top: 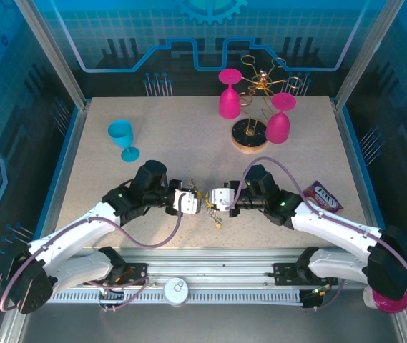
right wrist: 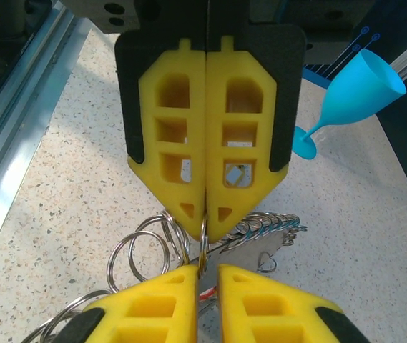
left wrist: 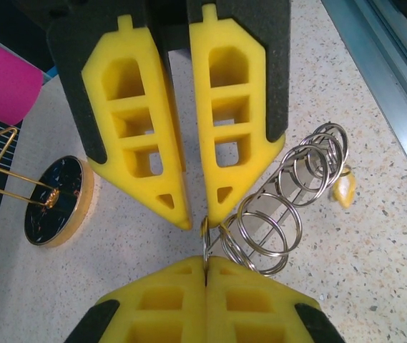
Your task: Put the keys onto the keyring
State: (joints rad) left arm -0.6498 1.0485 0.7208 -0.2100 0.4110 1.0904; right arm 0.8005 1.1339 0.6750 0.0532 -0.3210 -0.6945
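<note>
Right wrist: keyring [right wrist: 203, 249] pinched by closed left gripper jaws; right gripper jaws slightly parted, nothing clearly held. Threading judged unfinished.

The keyring [left wrist: 282, 207] is shiny bare metal, the table [right wrist: 67, 179] matt speckled stone-look, the goblet [right wrist: 360, 78] glossy plastic.

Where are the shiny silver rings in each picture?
Top external: the silver rings sit front and middle, between the left gripper and the right gripper.
Left wrist: right of centre, a coiled row running up and right.
Right wrist: low, left of centre.
Shared landmark: the yellow fingertips meeting nose to nose.
</note>
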